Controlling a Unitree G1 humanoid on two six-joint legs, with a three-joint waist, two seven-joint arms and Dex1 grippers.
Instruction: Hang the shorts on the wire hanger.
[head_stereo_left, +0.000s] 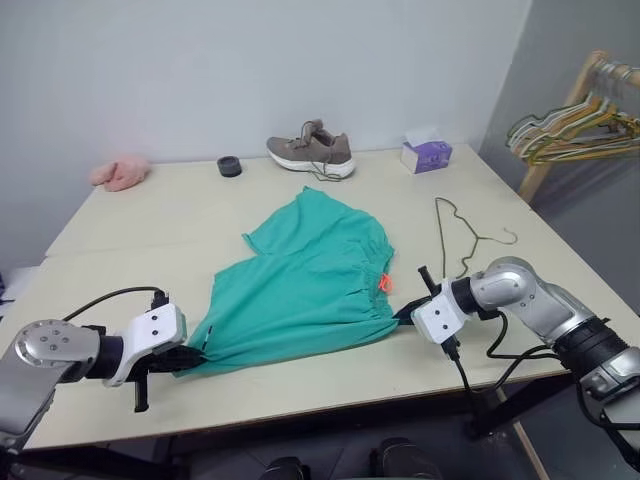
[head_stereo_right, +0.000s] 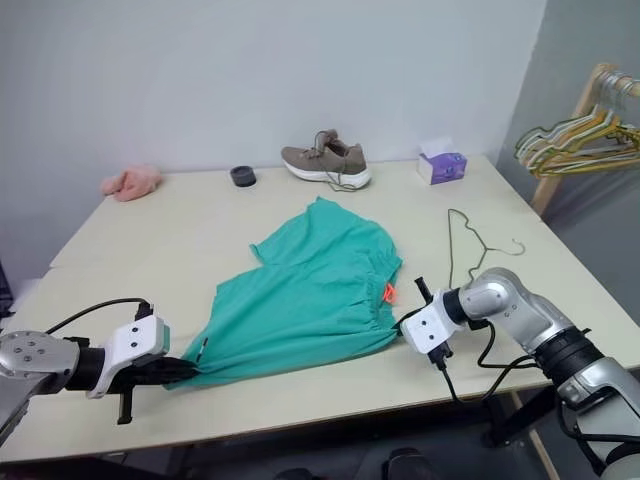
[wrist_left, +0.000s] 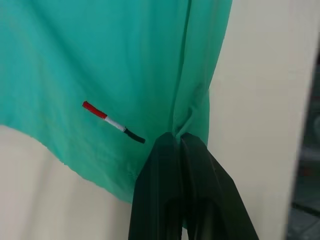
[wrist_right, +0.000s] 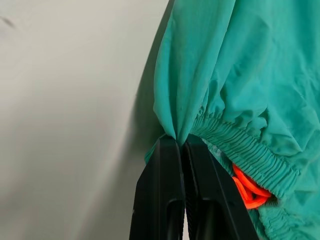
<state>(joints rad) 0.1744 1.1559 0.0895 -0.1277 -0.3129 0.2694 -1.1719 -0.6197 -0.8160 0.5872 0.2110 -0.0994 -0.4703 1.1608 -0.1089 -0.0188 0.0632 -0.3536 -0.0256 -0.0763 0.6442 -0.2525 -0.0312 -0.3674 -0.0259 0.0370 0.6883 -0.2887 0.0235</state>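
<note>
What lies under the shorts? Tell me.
The shorts lie spread on the table, both grippers pinching their edges. Anything beneath the fabric is covered; the wire hanger lies beside them, apart.

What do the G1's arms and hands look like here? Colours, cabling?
Both arms are silver-grey metal with rounded joint housings and black segments. Each wrist carries a white boxy module. The left hand and right hand each have two black wedge-shaped fingers. Black cables loop loosely off both forearms.

Pale wall (head_stereo_left: 300, 60), beige table (head_stereo_left: 150, 215), wooden rack (head_stereo_left: 570, 110) (right corner).
</note>
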